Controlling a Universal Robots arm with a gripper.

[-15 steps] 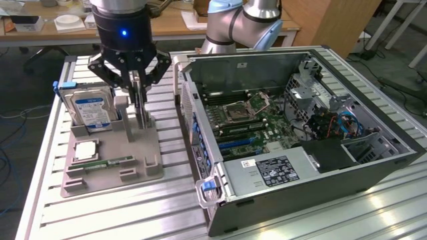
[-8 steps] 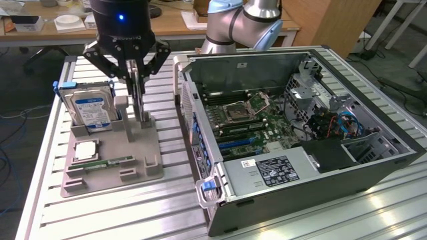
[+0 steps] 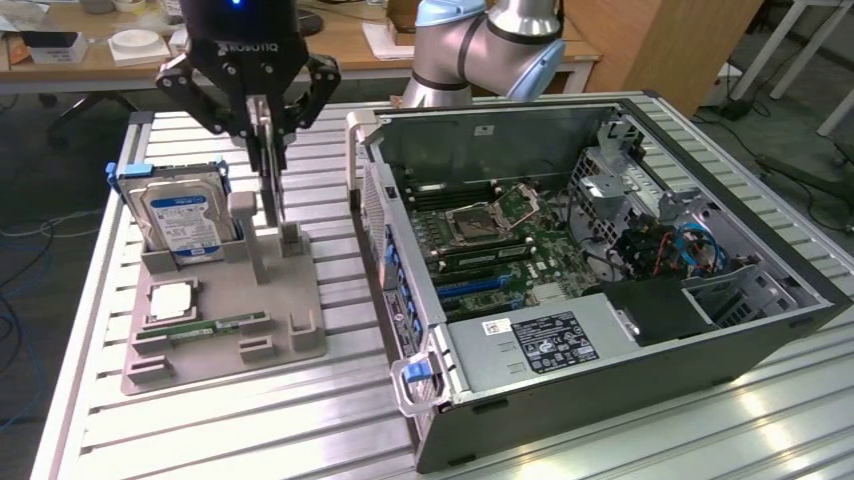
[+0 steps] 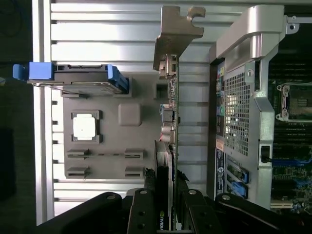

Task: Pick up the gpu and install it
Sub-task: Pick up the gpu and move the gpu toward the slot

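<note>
The gpu [image 3: 272,185] is a thin dark card standing on edge over the grey fixture [image 3: 274,335] at the exterior view's left. My gripper [image 3: 264,128] comes down from above and is shut on the card's upper part. The card's lower edge sits right at the fixture's upright slot posts [image 3: 288,238]; I cannot tell whether it is touching them. In the wrist view the gpu [image 4: 171,105] runs edge-on away from my gripper [image 4: 164,184], with its pale metal bracket [image 4: 176,27] at the far end. Black fingers [image 4: 142,204] press it from both sides.
The fixture also holds a silver hard drive with a blue label [image 3: 187,220], a square processor chip [image 3: 174,299] and a green memory stick [image 3: 214,327]. The open computer case [image 3: 747,340] lies to the exterior view's right, its motherboard [image 3: 501,255] exposed. The case's rear wall [image 4: 239,112] runs close beside the card.
</note>
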